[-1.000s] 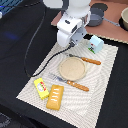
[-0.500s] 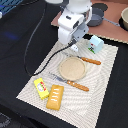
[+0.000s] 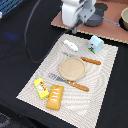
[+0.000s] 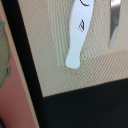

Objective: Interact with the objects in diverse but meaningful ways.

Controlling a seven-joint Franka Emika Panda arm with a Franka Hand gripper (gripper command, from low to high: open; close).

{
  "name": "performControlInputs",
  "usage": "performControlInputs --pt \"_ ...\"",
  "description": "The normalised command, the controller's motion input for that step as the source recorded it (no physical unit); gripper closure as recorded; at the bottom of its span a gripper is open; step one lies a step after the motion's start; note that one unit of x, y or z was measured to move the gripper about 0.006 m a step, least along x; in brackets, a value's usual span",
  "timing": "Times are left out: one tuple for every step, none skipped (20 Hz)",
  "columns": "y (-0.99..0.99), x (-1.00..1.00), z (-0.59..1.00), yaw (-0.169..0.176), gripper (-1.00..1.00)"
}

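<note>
Pincer [image 3: 76,27] raised since a moment ago, hanging above white paddle [image 3: 70,46] at far edge of mat [image 3: 107,82]; finger spread impossible to tell. Probably a pull-back, next pick open. Left to right: one yellow block [image 3: 41,88], one bread block [image 3: 55,97], one plate [image 3: 72,68], two orange-handled utensils [image 3: 75,84], one blue carton [image 3: 96,43] far right.
</note>
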Motion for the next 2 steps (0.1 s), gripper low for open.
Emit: performControlInputs --pt "0.0 0.16 0.35 -0.017 -1.0" --pt "0.0 0.0 0.31 -0.035 -1.0"
